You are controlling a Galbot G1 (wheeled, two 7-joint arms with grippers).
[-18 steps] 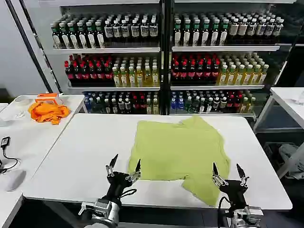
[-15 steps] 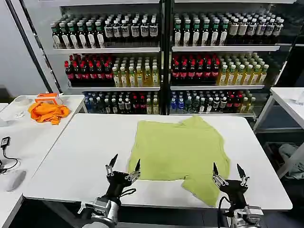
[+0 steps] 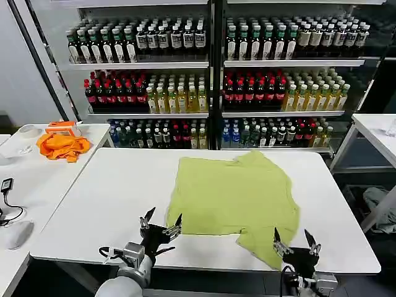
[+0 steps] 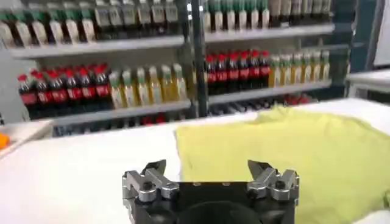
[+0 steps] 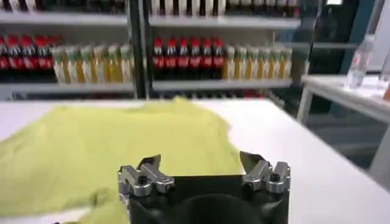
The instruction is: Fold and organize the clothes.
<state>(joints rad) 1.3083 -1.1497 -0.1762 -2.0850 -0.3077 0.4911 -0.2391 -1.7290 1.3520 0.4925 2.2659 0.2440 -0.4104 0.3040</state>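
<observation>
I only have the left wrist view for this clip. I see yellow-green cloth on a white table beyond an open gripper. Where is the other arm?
Observer: The right gripper is at the table's near edge, open, by the T-shirt's near right sleeve.
Operator: And mine, relative to the shirt?
Observer: The left gripper is open just off the shirt's near left corner, not touching it.
Operator: Anything else nearby?
Observer: An orange cloth lies on a separate side table to the left.
</observation>
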